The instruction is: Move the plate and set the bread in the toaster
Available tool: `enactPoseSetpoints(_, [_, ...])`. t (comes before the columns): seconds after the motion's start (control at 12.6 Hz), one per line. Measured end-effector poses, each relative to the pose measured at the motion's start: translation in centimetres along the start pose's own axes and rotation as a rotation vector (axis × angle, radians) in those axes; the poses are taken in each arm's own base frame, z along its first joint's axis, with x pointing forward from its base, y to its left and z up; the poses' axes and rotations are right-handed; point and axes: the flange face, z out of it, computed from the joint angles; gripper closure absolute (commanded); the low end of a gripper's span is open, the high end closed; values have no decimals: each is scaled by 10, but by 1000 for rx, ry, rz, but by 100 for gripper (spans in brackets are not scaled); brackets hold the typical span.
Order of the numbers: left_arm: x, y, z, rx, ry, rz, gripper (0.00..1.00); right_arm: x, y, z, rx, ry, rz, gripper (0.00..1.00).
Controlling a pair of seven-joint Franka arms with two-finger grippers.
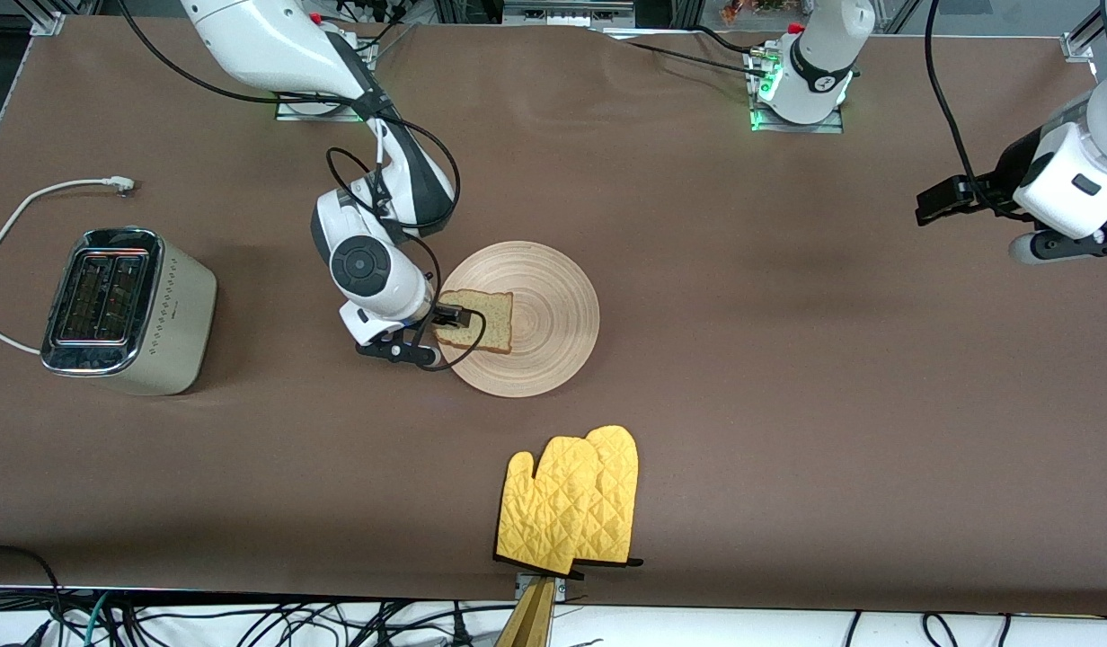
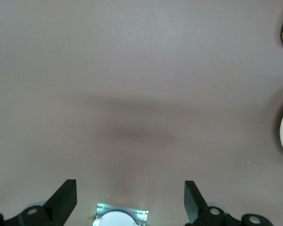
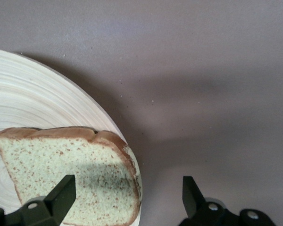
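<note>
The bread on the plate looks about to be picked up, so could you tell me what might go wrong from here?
1. The right pincer is open over the bread's edge at the plate's rim; one finger hangs over bare table, so closing may clip the rim or shift the plate.
2. The slice lies flat, so the fingers might push it rather than catch it.
3. The toaster's slots are narrow; a tilted slice could jam.
</note>
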Motion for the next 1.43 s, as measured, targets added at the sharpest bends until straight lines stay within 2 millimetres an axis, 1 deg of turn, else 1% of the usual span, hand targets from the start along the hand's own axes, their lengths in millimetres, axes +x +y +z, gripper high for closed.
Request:
enactPoseSetpoints(0.08, [-2, 0, 1, 0, -16, -1, 0, -1, -2, 2, -2, -2, -3, 1])
enactPoseSetpoints(0.16, [-3, 1, -1, -8, -18, -2, 0, -2, -2, 3, -3, -3, -4, 5])
enactPoseSetpoints(0.24, [-4, 2, -6, -19, -8, -2, 0, -2, -2, 6, -6, -6, -5, 14])
enactPoseSetpoints(0.32, [-5, 3, -13, -23, 4, -1, 0, -2, -2, 9, -8, -8, -4, 28])
enactPoseSetpoints(0.4, [-6, 4, -17, -24, 12, 2, 0, -2, -2, 11, -9, -10, -4, 38])
enactPoseSetpoints(0.55, [-7, 6, -20, -25, 18, 3, 0, -1, -2, 13, -10, -10, -4, 53])
enactPoseSetpoints(0.63, [-7, 7, -20, -24, 18, 5, 0, -2, -3, 13, -9, -9, -5, 59])
enactPoseSetpoints(0.79, [-8, 8, -20, -24, 18, 6, 0, -3, -4, 13, -8, -8, -7, 73])
enactPoseSetpoints(0.87, [-8, 8, -21, -24, 19, 5, 0, -3, -5, 13, -8, -8, -8, 77])
enactPoseSetpoints(0.95, [-8, 7, -21, -25, 19, 4, 0, -3, -5, 13, -9, -8, -9, 85])
enactPoseSetpoints(1.03, [-8, 6, -22, -25, 20, 3, 0, -4, -6, 13, -9, -8, -10, 98])
enactPoseSetpoints(1.11, [-8, 6, -22, -25, 21, 3, 0, -4, -7, 13, -9, -7, -11, 100])
enactPoseSetpoints(1.43, [-10, 6, -24, -26, 23, 3, 0, -8, -13, 11, -9, -3, -24, 100])
